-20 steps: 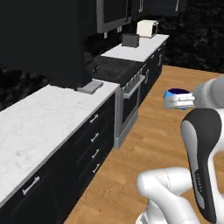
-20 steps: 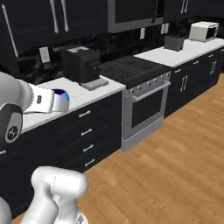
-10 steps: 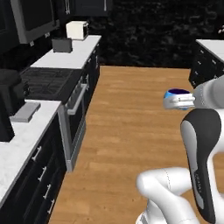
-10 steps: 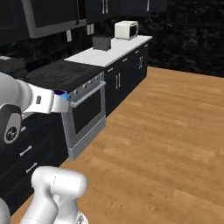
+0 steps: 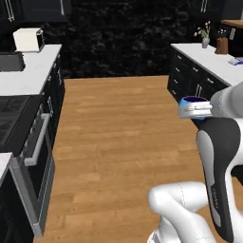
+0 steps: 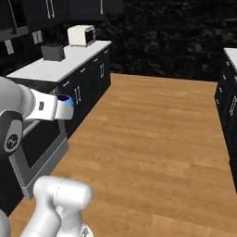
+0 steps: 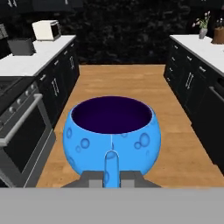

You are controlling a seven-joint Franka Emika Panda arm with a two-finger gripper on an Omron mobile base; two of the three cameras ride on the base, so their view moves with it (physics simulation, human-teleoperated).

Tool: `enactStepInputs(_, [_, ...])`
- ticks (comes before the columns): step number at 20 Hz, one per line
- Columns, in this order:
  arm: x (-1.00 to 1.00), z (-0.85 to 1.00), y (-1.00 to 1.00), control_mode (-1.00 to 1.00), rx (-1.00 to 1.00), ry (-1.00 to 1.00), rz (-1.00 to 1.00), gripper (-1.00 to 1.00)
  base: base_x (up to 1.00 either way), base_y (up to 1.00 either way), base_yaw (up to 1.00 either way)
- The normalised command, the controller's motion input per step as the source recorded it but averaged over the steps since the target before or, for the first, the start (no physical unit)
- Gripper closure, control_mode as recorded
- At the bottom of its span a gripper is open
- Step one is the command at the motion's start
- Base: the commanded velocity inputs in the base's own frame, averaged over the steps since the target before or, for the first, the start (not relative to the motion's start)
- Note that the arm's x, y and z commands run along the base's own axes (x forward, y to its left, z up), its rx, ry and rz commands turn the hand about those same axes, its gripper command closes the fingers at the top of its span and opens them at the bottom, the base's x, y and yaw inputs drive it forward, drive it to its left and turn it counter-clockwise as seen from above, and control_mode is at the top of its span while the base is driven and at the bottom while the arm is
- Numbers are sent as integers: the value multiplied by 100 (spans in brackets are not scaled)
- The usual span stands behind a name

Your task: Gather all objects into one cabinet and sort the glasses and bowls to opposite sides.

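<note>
Closest to the camera on the hand is the blue cup (image 7: 112, 140), one of the glasses of the task, and the gripper (image 7: 111, 178) is closed on it: the jaws stand narrow and the fingers seem to press on the blue handle, low on the near side. The cup is upright with its mouth up, and its dark purple inside looks empty. I think it is held upright and high over the wooden floor (image 7: 131, 87) so that it can be set down on a shelf without turning it. From the two cameras on the base, the same cup (image 5: 193, 101) (image 6: 65, 100) sits at the end of the white arm, in the air and touching nothing else. Further away, on the left, there is the oven (image 7: 22, 131) with its long silver handle, then the white counter (image 6: 55, 67) with a dark toaster (image 6: 52, 52) and, behind it, a white microwave (image 6: 81, 35). On the right a second white counter (image 5: 209, 59) runs over black drawers, and at its far end stands a small vase with flowers (image 5: 204, 37) beside a brown block (image 5: 221, 45); what the block holds is too small to tell. The open black cabinet is not among the things I can make out here, so in my judgement the cup is only being carried and the placing step is not yet begun.
</note>
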Motion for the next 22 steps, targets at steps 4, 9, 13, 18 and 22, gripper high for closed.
enactStepInputs(4, [0, 0, 0, 100, 0, 0, 0, 100, 100, -2, -16])
enactStepInputs(9, [0, 0, 0, 100, 0, 0, 0, 100, 100, 0, -6])
enactStepInputs(13, [0, 0, 0, 100, 0, 0, 0, 100, 100, 0, -6])
enactStepInputs(18, [0, 0, 0, 100, 0, 0, 0, 100, 100, 0, -2])
enactStepInputs(22, [0, 0, 0, 100, 0, 0, 0, 100, 100, -1, 0])
